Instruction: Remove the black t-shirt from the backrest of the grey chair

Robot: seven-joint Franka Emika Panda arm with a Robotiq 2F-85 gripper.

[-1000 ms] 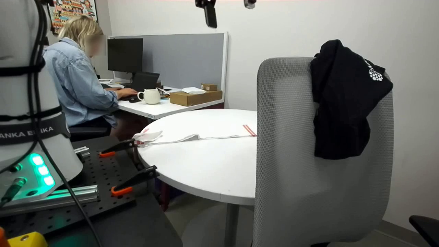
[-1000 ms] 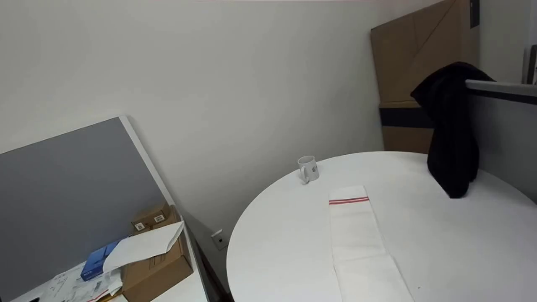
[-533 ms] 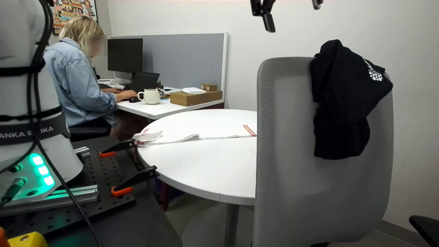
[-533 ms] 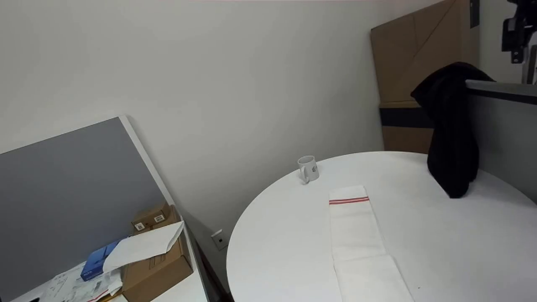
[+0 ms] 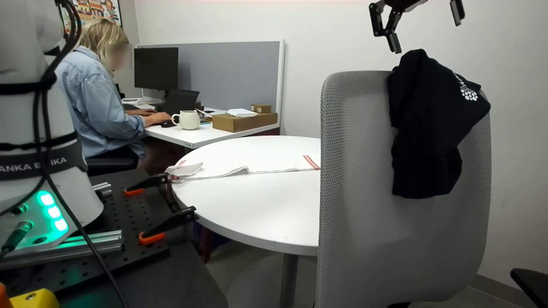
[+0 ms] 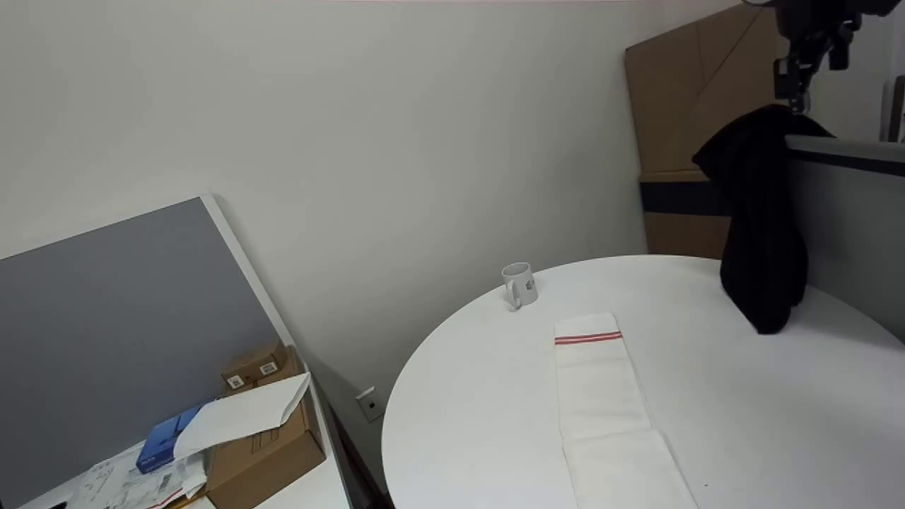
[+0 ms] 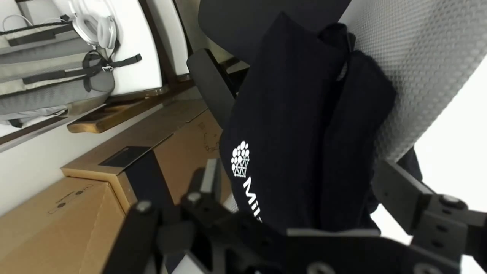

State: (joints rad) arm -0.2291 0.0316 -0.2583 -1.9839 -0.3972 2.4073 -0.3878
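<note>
Change: over the last second the gripper (image 5: 427, 33) has travelled across to the shirt (image 5: 428, 132) and now stands above it in both exterior views, one fingertip lower than the other. The shirt and the backrest (image 5: 357, 192) show no shift. Judged against the task, the approach is nearly complete and the removal not begun; a short descent onto the cloth appears to be the next requirement.

Jaws: spread wide, with hold of nothing. In an exterior view a fingertip (image 6: 798, 104) meets the outline of the shirt's top fold; whether it touches cannot be told.

Location: the shirt is draped over the top edge of the backrest at one upper corner. In the wrist view it shows between the two fingers, its printed mark (image 7: 240, 159) in sight.

Orientation: long axis near upright, running down the backrest, lower end pointing downward. A peak of cloth rises above the top edge; a side flap bearing the mark points outward to the backrest's side edge. On the face toward the table (image 6: 466, 410) a further length hangs, narrowing to a low tip.
</note>
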